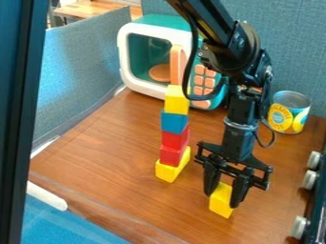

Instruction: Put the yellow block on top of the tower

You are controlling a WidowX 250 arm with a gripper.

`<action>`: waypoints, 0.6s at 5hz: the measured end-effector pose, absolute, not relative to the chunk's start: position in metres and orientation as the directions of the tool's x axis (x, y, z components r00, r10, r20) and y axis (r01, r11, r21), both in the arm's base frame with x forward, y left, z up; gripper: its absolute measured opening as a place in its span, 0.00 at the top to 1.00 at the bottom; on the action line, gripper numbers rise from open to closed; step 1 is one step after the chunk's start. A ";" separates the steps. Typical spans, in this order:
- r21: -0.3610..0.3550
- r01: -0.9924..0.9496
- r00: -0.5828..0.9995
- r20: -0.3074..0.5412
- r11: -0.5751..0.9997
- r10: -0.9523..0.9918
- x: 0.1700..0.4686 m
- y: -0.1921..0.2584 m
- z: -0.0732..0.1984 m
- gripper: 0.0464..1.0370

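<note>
One black two-finger gripper [221, 198] grasps one smooth yellow block [220, 207], beside a five-block tower [173, 131] of, downward, one yellow, one blue, two red and one yellow. One cylindrical can [290, 112] and one rounded toy microwave [153, 88] stand behind, on a wood-grain table [108, 162].

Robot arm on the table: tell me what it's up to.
The black gripper has a yellow block between its fingers, low over the wooden table. Beside it stands a tower of yellow, red, red, blue and yellow blocks, bottom to top. The held block is not on the tower yet.
</note>
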State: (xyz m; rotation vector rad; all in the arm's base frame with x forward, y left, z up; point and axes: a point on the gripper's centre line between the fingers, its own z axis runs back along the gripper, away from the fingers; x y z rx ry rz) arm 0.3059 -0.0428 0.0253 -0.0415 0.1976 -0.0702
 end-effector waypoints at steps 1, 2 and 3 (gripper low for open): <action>-0.042 0.073 0.976 -0.202 0.996 -0.080 0.305 -0.043 0.026 0.51; -0.018 0.183 0.971 -0.156 0.983 -0.184 0.304 -0.058 0.060 0.51; -0.048 0.259 0.965 -0.031 0.965 -0.261 0.305 -0.076 0.115 0.51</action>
